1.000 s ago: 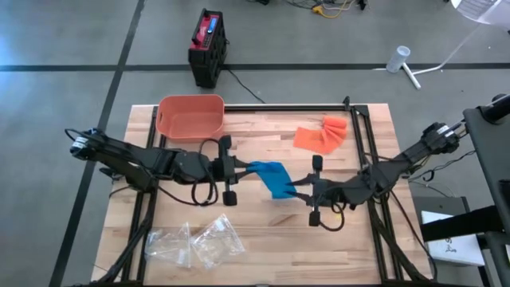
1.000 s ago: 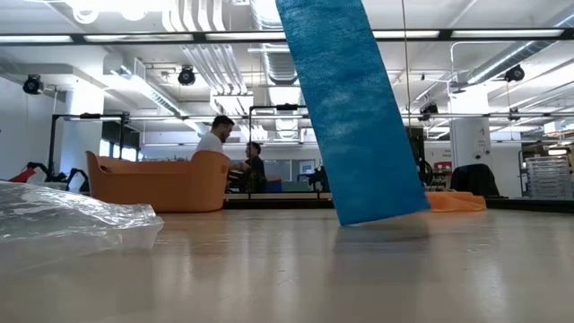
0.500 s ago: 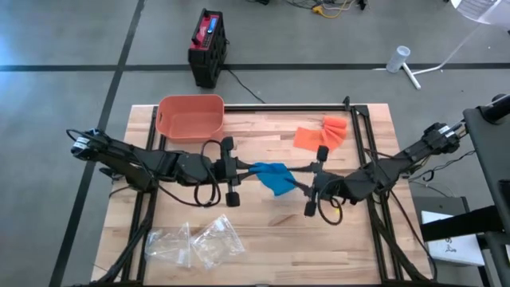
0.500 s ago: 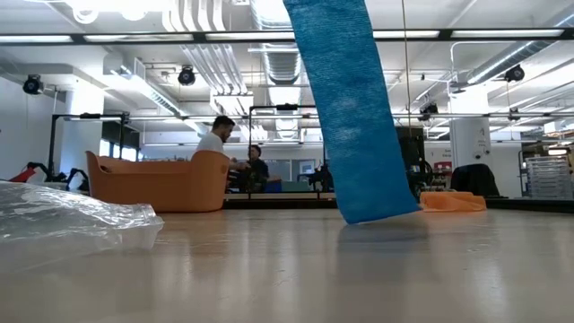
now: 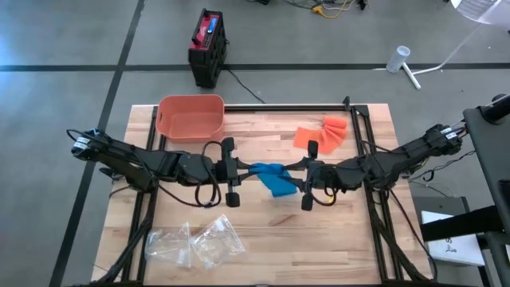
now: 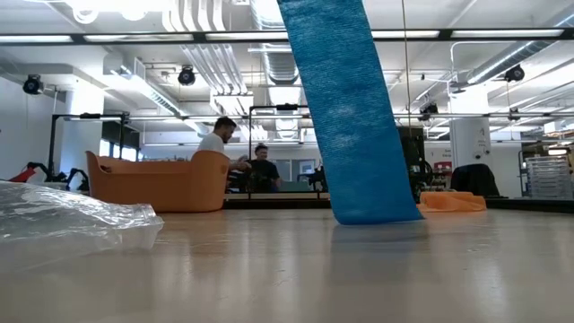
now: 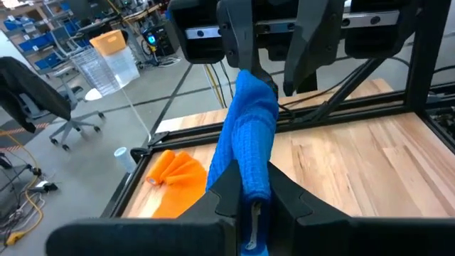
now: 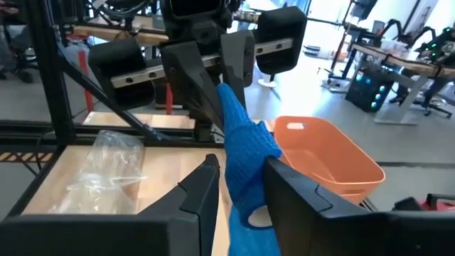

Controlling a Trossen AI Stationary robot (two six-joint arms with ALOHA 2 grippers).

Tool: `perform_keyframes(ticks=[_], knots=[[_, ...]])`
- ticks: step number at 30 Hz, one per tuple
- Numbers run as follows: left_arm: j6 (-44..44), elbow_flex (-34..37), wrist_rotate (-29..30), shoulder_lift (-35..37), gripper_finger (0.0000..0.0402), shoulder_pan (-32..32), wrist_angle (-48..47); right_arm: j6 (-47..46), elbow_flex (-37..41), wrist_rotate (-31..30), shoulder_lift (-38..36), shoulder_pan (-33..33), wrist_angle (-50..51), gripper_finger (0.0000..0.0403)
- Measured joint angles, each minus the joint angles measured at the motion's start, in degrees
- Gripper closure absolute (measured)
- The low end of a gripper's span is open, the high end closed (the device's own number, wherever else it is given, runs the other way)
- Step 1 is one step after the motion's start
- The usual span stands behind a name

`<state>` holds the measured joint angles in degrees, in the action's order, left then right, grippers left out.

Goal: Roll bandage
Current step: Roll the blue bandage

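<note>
A blue bandage (image 5: pixel 273 179) is stretched between my two grippers above the middle of the table. In the low view it hangs as a flat strip (image 6: pixel 354 117), and its lower end (image 6: pixel 377 213) reaches down to the tabletop. My left gripper (image 5: pixel 241 168) is shut on its left end. My right gripper (image 5: pixel 296 182) faces it from the right, open, with the bunched bandage (image 8: pixel 245 178) running between its fingers. My left gripper pinches the bandage's bunched end (image 7: pixel 247 167) between its two fingers, coming almost level from the table's left. The bandage runs away from the fingertips toward the other gripper, clear of the table there. My right gripper has the bandage against the inner side of one finger (image 8: pixel 279 190). A gap shows beside the other finger (image 8: pixel 207 188). It comes almost level from the table's right.
An orange bandage (image 5: pixel 320 134) lies crumpled at the far right of the table. An orange bin (image 5: pixel 190 116) stands at the far left. Clear plastic bags (image 5: pixel 195 241) lie near the front left edge. People sit in the room behind the table.
My right gripper has moved toward the table's far edge and toward my left gripper, staying on the bandage. The hanging strip has swung slightly. Its lower end stays at the tabletop.
</note>
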<state>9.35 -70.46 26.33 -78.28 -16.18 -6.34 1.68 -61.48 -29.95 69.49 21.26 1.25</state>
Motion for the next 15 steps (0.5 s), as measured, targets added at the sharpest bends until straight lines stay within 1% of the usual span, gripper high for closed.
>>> perform_keyframes(ticks=[4,7,15], knots=[[2.0,0.0,0.0,0.0,0.0380,0.2,0.8,-1.0,-0.2,0.5,0.0,0.0,0.4,0.0294],[2.6,0.0,-0.1,0.0,0.0380,0.5,1.0,-2.2,-0.2,2.7,-0.1,0.0,0.5,0.0293],[5.4,0.1,0.0,-0.3,0.0380,0.5,2.3,-3.7,-0.2,4.2,0.0,0.1,-1.7,0.0310]])
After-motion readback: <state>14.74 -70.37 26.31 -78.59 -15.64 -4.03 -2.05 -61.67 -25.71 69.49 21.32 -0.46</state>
